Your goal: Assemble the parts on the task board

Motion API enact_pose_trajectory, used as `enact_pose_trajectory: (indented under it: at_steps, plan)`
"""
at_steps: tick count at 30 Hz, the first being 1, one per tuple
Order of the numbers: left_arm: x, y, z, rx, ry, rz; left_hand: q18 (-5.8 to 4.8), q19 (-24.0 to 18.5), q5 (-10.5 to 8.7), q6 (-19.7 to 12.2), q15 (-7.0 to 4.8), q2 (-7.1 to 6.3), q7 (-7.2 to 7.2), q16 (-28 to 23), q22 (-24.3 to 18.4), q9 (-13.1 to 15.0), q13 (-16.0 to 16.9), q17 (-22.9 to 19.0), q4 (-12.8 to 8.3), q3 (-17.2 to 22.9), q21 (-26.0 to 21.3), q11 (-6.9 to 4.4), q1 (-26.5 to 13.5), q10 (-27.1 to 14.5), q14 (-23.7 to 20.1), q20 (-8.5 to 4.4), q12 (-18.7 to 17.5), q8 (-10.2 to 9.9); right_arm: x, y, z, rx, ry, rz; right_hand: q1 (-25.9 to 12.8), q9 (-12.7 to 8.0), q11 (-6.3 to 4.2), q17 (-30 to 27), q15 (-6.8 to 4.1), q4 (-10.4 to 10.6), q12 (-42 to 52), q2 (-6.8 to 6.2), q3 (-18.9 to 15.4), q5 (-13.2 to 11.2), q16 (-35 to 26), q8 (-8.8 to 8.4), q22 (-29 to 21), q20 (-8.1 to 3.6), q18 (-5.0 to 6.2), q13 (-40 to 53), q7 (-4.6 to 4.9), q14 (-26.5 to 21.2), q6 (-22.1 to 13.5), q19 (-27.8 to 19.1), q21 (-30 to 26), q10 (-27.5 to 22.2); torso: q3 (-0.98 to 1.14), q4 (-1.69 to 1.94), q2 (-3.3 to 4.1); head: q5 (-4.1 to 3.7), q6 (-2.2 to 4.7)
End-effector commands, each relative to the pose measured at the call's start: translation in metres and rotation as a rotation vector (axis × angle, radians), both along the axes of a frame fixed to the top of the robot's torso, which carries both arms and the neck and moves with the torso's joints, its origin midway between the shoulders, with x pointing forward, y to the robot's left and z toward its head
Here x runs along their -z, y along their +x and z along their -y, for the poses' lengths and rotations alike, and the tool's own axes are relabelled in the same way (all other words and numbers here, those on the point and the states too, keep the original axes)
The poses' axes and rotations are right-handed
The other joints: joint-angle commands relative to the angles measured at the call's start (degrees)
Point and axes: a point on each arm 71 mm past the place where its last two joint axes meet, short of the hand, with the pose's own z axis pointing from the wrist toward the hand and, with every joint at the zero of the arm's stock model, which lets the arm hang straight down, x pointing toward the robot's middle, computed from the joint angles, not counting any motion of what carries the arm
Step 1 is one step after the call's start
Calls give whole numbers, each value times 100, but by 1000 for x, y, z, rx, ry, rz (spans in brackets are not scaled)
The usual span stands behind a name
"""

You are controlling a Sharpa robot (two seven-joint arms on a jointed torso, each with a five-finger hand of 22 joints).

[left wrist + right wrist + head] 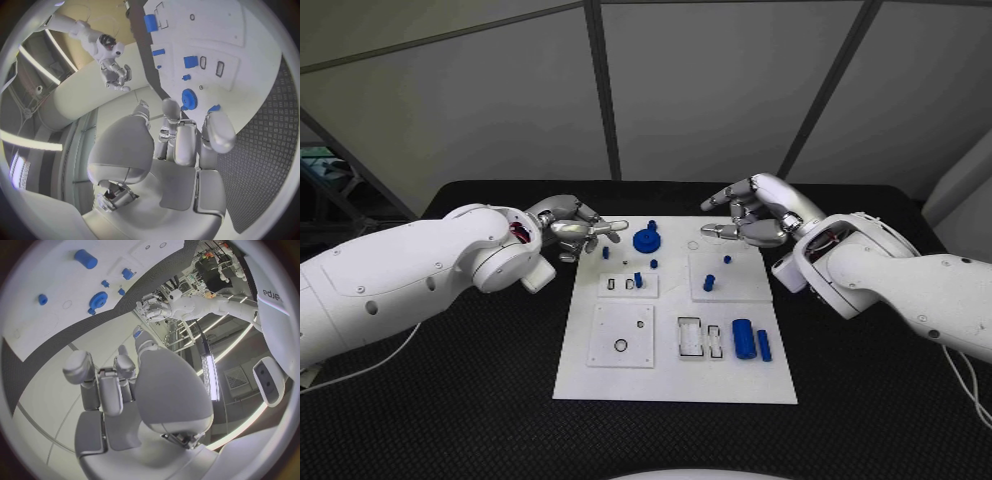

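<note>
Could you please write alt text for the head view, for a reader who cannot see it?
A white task board lies on a black table with small blue parts on it, including a blue gear near its far edge. The left hand hovers at the board's far left corner, the right hand at its far right corner.

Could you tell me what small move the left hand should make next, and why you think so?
Probably a short reach toward the small blue peg at the board's left edge. The left hand hovers at the far left edge of the task board and appears to hold nothing, and the peg lies close beside its fingertips. The right hand is over the far right corner, so the way looks free.
</note>
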Motion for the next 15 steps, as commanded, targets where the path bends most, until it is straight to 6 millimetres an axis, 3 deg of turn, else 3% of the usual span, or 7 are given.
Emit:
enact_pose_trajectory:
  at_steps: [1,7,11,15]
  plan:
    - [5,2,1,42,287,-80,-110,117,-14,12,-69,-10,-53,28,267,192,598,9,78,-45,154,-38,-45,61,218,-15,610,238,-1,2,8,17,60,-47,-43,-1,-12,660,-31,-18,-64,42,-22,44,-48,29,-71,-30,104,-57,-2,378,44,-51,-53,-50,32,-21,-76,31,-21]
    - [5,10,20,56,394,-105,-165,254,-13,-191,-134,40,-156,22,641,949,1389,20,150,-159,365,-125,-68,111,217,-82,1426,939,-2,4,18,47,61,-58,-54,-7,-18,632,-38,-19,-93,43,-30,68,-71,33,-100,-38,108,-89,-8,371,51,-60,-77,-64,50,-12,-106,39,-58]
    - [8,13,32,67,451,-123,-182,272,-15,-460,-158,96,-179,17,745,1508,1458,28,155,-274,417,-154,-122,64,221,-95,1526,1360,-1,6,21,58,53,-75,-55,-22,-21,488,-45,-28,-226,45,-35,98,-171,21,-280,-48,140,-241,-8,331,25,-158,-197,-166,52,-15,-104,59,-73]
    - [10,15,39,81,488,-136,-186,278,-23,-580,-165,115,-195,13,788,1778,1487,30,173,-416,434,-159,-233,63,222,-101,1573,1539,0,6,22,62,43,-82,-57,-29,-23,443,-48,-32,-279,46,-38,143,-210,18,-340,-53,149,-299,-8,320,17,-183,-246,-197,50,-19,-94,58,-84]
